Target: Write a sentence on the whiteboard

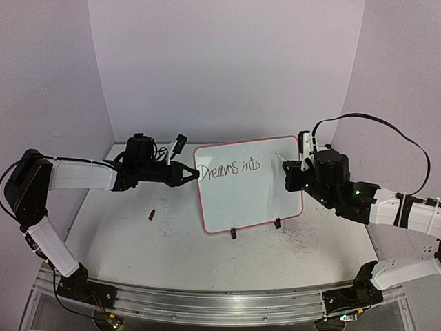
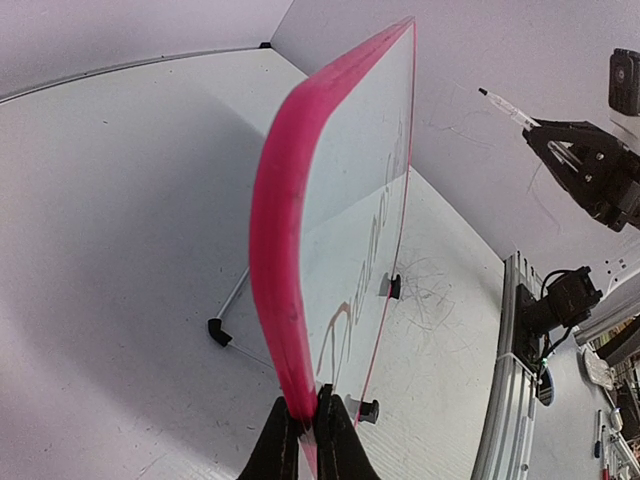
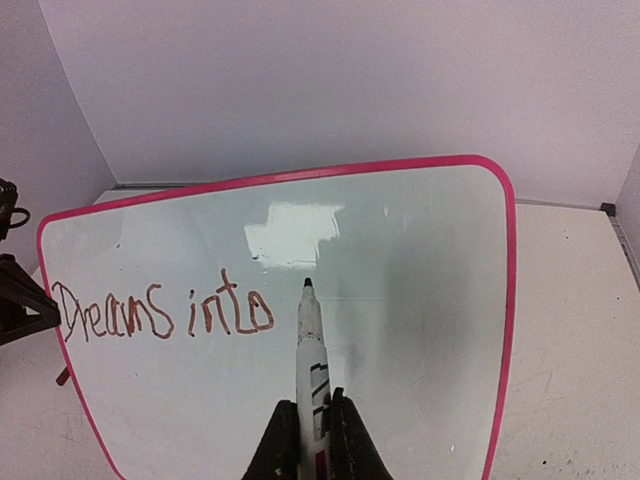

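From the top external view, the small rectangular glossy white whiteboard with a thin pink-red frame (image 1: 255,200) stands tilted back on black clip feet (image 1: 233,233) near the middle of the scuffed white counter (image 1: 131,241). The left end effector (image 1: 191,174) grips its left edge. The right end effector (image 1: 295,172) holds a slim white marker with a dark tip (image 1: 282,162) over the board's upper right. The line of thin dark handwriting (image 1: 229,167) reads only "Dreams into".

In the left wrist view, the left fingers are pressed together on the pink frame, steadying the board seen edge-on. The marker tip opposite looks to be off the glossy face.

In the right wrist view, the right fingers pinch the marker barrel, and its tip points at bare board just right of "into".

The step in hand is judged to be the gap between words, with "reality." left to write. The next move calls for setting the tip down a space past "into" on the same baseline. It needs light pressure against the braced board, and letters small enough to fit before the right frame.
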Controlling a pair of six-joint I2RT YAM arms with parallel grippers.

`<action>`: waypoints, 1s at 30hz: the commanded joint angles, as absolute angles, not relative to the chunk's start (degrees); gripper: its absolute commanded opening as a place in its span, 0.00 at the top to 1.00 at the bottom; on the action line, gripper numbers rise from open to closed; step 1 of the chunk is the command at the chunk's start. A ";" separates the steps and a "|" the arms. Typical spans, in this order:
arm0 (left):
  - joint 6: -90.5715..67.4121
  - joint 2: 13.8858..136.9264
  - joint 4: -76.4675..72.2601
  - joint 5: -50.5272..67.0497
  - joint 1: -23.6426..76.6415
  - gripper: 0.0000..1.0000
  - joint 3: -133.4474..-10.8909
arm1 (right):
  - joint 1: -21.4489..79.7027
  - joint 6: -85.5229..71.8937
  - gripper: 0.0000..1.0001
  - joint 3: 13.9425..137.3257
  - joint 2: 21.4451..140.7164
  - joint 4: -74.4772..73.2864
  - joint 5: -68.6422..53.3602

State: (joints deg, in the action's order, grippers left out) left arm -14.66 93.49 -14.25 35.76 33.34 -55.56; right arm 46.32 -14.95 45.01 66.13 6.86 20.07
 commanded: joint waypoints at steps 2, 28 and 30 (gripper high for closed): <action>-10.10 92.56 -9.51 35.07 35.56 0.99 -57.82 | 46.11 -11.84 1.00 44.31 64.19 8.17 19.89; -9.67 92.89 -8.53 33.71 36.30 1.00 -58.45 | 46.07 -11.30 1.00 46.84 71.78 8.09 15.92; -9.67 92.86 -8.54 33.64 36.30 1.00 -58.48 | 46.01 -11.33 1.00 46.80 71.79 8.09 16.12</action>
State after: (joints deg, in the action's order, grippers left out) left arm -13.23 93.47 -11.88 34.20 34.61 -56.99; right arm 46.26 -10.72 44.45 71.90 6.64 15.51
